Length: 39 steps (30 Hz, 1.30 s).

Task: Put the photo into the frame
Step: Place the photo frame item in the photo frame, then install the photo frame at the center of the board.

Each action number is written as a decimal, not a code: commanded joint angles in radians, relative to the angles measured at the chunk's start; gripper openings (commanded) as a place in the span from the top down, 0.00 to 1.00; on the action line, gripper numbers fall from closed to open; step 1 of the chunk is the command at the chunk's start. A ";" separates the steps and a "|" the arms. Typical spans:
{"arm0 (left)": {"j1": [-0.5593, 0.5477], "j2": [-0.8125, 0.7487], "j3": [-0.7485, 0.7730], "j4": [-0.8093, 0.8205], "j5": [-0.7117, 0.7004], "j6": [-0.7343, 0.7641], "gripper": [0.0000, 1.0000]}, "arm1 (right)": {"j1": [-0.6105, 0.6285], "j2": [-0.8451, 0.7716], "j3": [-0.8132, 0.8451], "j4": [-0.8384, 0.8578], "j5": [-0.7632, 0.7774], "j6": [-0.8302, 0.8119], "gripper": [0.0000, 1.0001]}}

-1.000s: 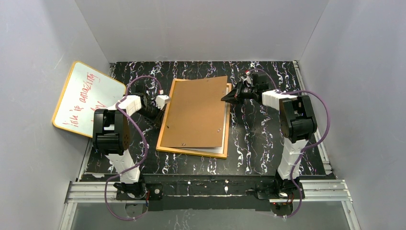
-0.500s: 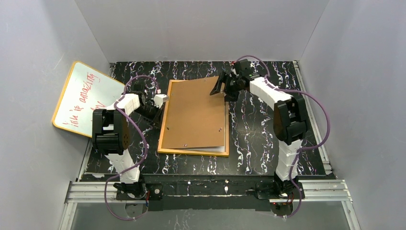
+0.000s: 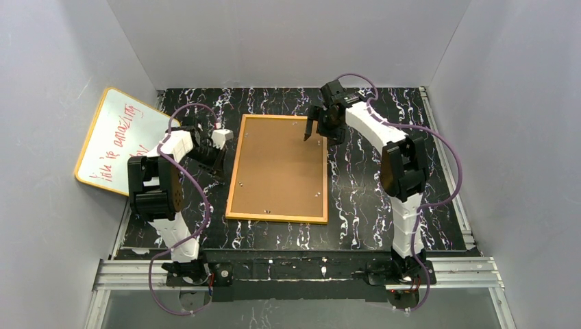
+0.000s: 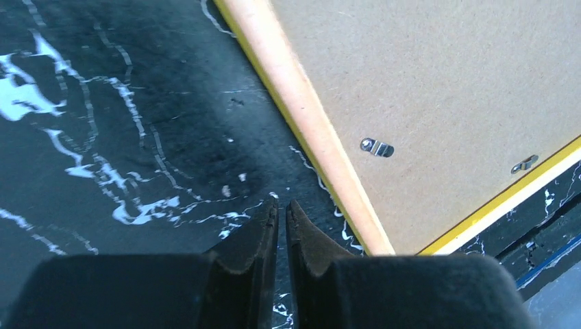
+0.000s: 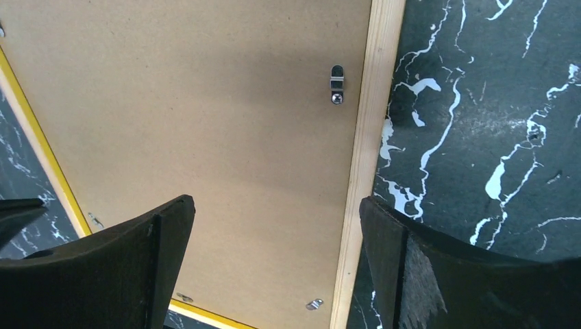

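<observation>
Since half a second ago the skewed backing board [image 3: 277,166] has been squared into the frame [image 3: 277,218], and the white sliver at its near edge is gone. The right gripper [image 3: 316,127] is spread wide over the far right corner, with nothing held. The left gripper [image 4: 281,205] is pinched together, empty, just beside the left rail on the table [image 3: 370,178]. The photo is hidden, judged to lie under the board. The frame is judged stiff, with fragile glass, so the wooden rail should be gripped. The thin, floppy print is best taken by an edge. A turn clip [image 5: 336,84] is not yet swung over.
</observation>
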 commanded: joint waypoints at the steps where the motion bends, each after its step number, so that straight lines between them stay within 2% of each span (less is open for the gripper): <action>1: 0.022 0.002 0.051 -0.054 0.029 0.000 0.91 | 0.016 -0.022 0.066 -0.059 0.092 -0.031 0.01; 4: 0.024 -0.003 0.054 -0.068 0.036 0.004 0.87 | 0.015 -0.069 0.101 -0.037 0.137 -0.041 0.01; 7: 0.025 -0.007 0.035 -0.078 0.060 0.014 0.84 | 0.011 -0.150 0.026 0.087 0.101 0.002 0.01; 9: 0.026 -0.005 0.018 -0.085 0.084 0.010 0.79 | -0.005 -0.204 -0.070 0.181 0.011 0.027 0.01; 13: 0.026 -0.007 -0.042 -0.085 0.141 0.003 0.67 | -0.029 -0.315 -0.361 0.491 -0.312 0.138 0.01; 16: 0.026 -0.009 -0.072 -0.098 0.170 0.045 0.65 | 0.039 -0.368 -0.476 0.600 -0.285 0.179 0.02; 18: 0.026 -0.008 -0.079 -0.106 0.176 0.073 0.65 | 0.087 -0.370 -0.507 0.618 -0.276 0.206 0.09; 22: 0.027 0.019 -0.073 -0.133 0.201 0.103 0.69 | 0.201 -0.338 -0.537 0.668 -0.261 0.251 0.20; 26: 0.027 0.045 -0.086 -0.144 0.214 0.127 0.75 | 0.276 -0.291 -0.537 0.738 -0.244 0.257 0.24; 33: 0.028 0.083 -0.095 -0.147 0.220 0.123 0.82 | 0.323 -0.127 -0.413 0.768 -0.278 0.244 0.34; 37: 0.028 0.087 -0.102 -0.137 0.229 0.109 0.87 | 0.340 -0.054 -0.352 0.770 -0.282 0.232 0.47; 39: 0.028 0.099 -0.103 -0.131 0.228 0.097 0.91 | 0.347 -0.017 -0.320 0.764 -0.283 0.231 0.49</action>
